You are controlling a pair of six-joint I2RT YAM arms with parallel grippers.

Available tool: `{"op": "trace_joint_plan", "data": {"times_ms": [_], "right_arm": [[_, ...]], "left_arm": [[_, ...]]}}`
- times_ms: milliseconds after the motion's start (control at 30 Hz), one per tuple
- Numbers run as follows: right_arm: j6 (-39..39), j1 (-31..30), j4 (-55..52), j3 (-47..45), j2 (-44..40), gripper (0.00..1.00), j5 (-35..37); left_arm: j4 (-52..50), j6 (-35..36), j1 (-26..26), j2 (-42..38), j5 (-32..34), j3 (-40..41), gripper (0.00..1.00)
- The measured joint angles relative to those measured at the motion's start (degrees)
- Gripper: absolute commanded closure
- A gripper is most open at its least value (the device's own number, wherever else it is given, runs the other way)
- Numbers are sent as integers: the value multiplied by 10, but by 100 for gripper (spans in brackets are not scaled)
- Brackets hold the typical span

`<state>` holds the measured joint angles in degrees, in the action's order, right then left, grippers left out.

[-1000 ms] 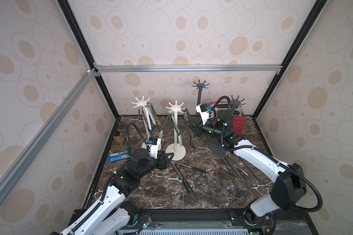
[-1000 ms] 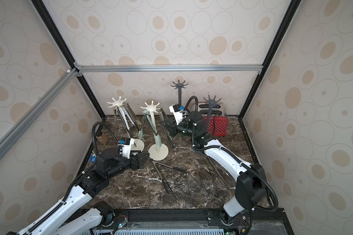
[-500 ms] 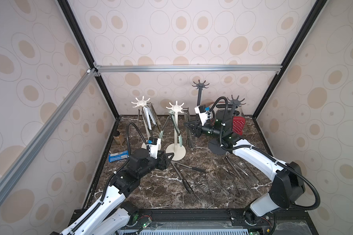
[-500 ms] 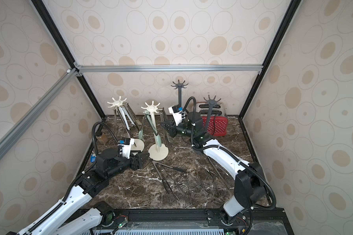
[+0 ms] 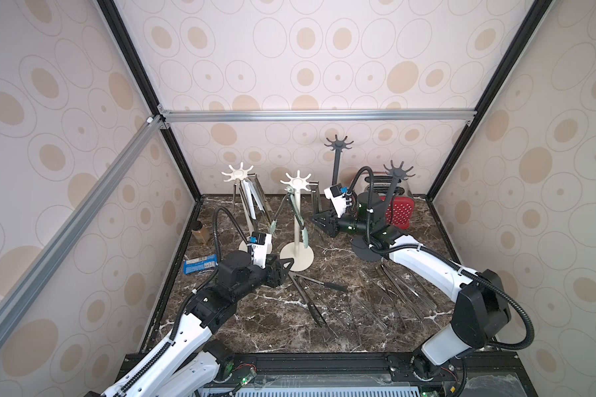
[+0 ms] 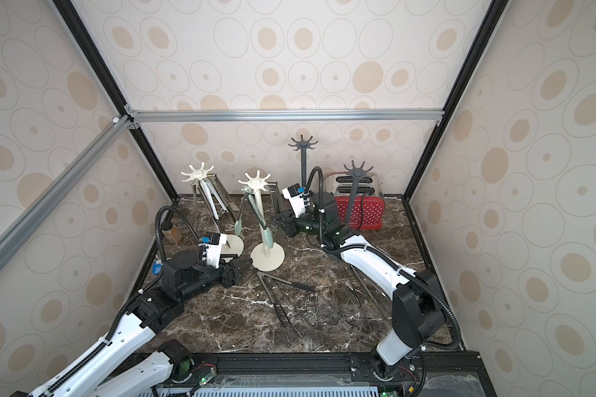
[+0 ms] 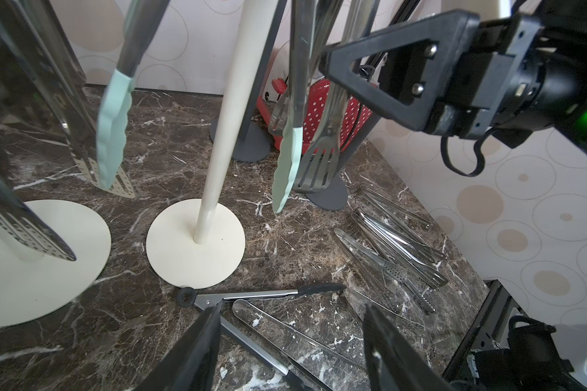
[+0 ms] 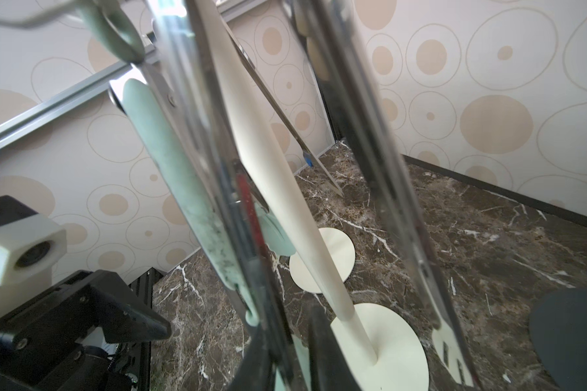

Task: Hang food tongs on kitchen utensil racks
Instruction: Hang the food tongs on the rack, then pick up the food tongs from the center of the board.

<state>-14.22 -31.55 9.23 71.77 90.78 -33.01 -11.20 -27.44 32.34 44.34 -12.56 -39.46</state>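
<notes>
The right gripper (image 5: 319, 220) is raised beside the nearer cream rack (image 5: 298, 223). A pair of steel tongs (image 8: 204, 142) hangs there and runs down between its fingers, but it cannot be told whether they pinch the tongs or stand just off them. The left gripper (image 7: 292, 309) hovers low, its fingers wide apart and empty. It is right over black-tipped tongs (image 7: 251, 294) lying on the marble table (image 5: 255, 316) beside that rack's base.

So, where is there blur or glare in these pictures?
Right wrist view: the hanging steel tongs near the lens are blurred, while the marble table behind is sharp. Left wrist view: the loose tongs are sharp, with small glints. Both top views: even light, no strong shadows.
</notes>
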Motion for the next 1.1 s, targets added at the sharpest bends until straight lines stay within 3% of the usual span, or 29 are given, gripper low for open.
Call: {"op": "trace_joint_plan", "data": {"times_ms": [167,300,800,1100], "right_arm": [[0,0,-11,-4,0,61,0],[0,0,-12,-4,0,55,2],[2,0,-19,-42,-51,48,13],[6,0,-78,-46,-141,48,79]], "left_arm": [[0,0,0,0,0,0,33],[0,-2,0,0,0,0,34],[-1,-6,0,0,0,0,34],[-3,-11,0,1,0,0,34]]}}
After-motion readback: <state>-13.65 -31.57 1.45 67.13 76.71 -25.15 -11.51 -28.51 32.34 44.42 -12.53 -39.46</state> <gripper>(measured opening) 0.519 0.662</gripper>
